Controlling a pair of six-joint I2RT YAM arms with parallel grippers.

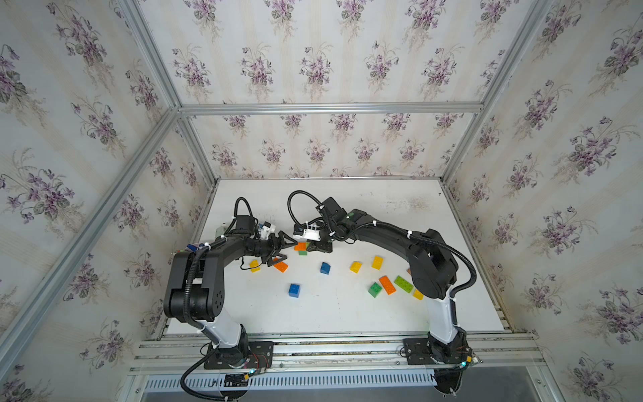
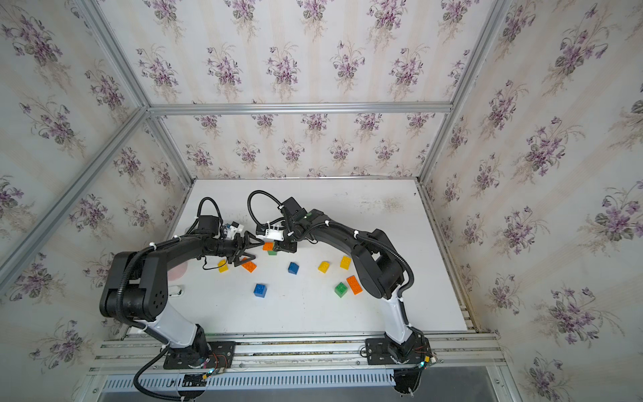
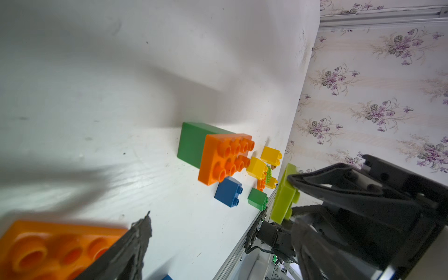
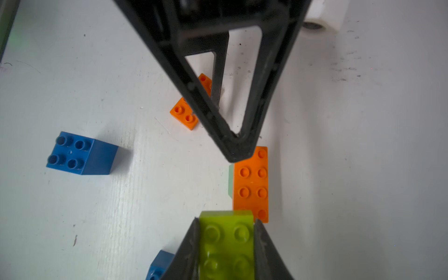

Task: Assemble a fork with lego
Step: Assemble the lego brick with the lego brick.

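Lime brick [image 4: 226, 244] sat clamped between the jaws of the right gripper [image 4: 226, 221], studs up, its front end just over the near end of an orange eight-stud brick [image 4: 251, 184]. That orange brick sat on a dark green brick [image 3: 191, 143], and the pair rested on the bench [image 1: 348, 313] left of its middle, toward the far edge. The left gripper [image 1: 288, 249] stood with its jaws apart and empty, one finger at the orange brick's other end and one over a loose orange brick [image 1: 280, 266].

Judged from this, the fork was barely begun. Only two bricks were joined, the lime one looked about to go on as the third, and the tines and most of the handle were still to be built.

Counted in a top view:
- four yellow bricks [image 1: 355, 266]
- three orange, plus an orange sliver by the right arm, too hidden to name
- two blue [image 1: 294, 290]
- two dark green, the second [image 1: 374, 289] loose
- two lime, the second [image 1: 403, 283] lying toward the right edge

Most of the spare bricks lay between the bench's middle and its right edge.
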